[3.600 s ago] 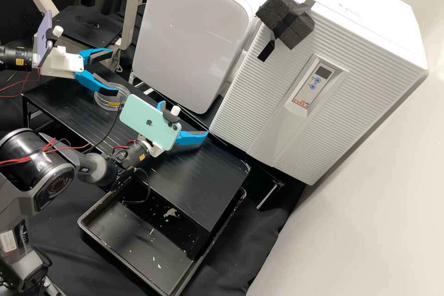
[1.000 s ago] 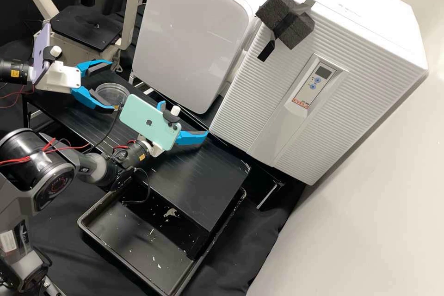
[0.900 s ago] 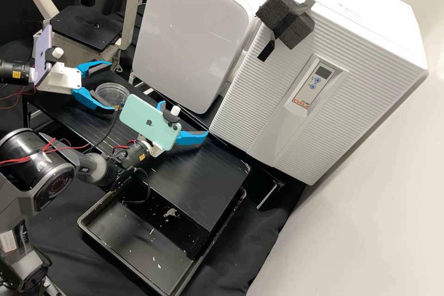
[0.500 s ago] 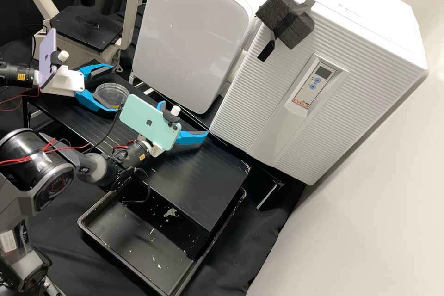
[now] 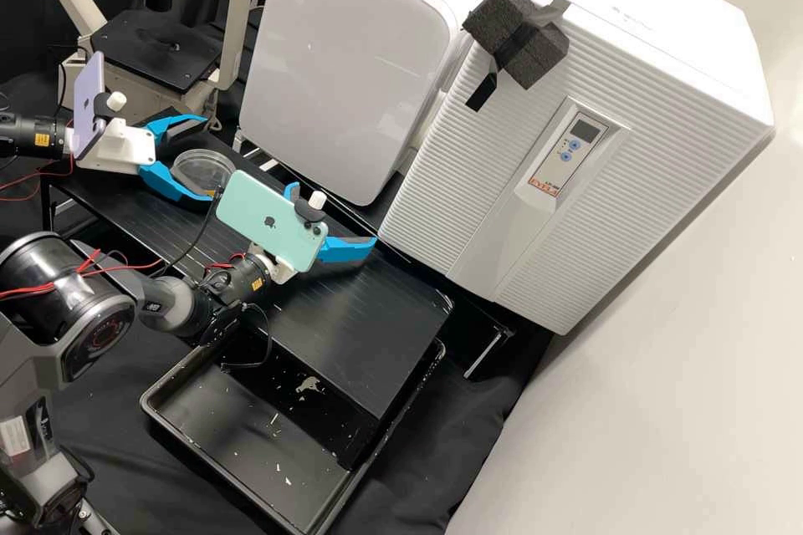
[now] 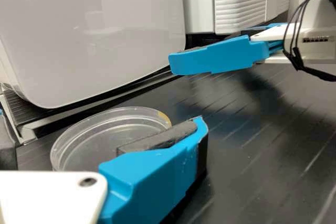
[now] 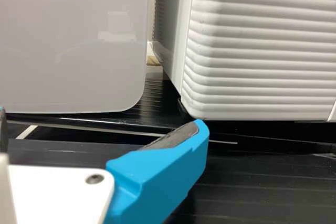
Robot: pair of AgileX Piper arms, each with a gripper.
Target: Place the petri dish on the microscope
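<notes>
In the high view, my left gripper [image 5: 207, 159] stands open low over the bench, with the clear petri dish [image 5: 203, 170] between its fingers; whether either touches the dish is unclear. My right gripper [image 5: 333, 217] is open and holds nothing, right of the dish. At upper left is the microscope's black stage [image 5: 155, 53], which bears no dish. The left wrist view has my left gripper [image 6: 102, 129] with one finger partly hiding the dish [image 6: 79, 140]. In the right wrist view, nothing lies between the fingers of my right gripper [image 7: 102, 129].
Behind the bench [image 5: 360, 318] stand a white glossy-fronted box [image 5: 351, 58] and a ribbed white cabinet [image 5: 485, 175]. A black tray [image 5: 251, 443] lies at the front, below the bench edge. The microscope's pale frame [image 5: 238, 25] rises beside its stage. A dark cable hangs near the dish.
My left gripper has come down from higher up near the microscope and shifted slightly right around the dish, staying open. The dish and my right arm look unmoved.
</notes>
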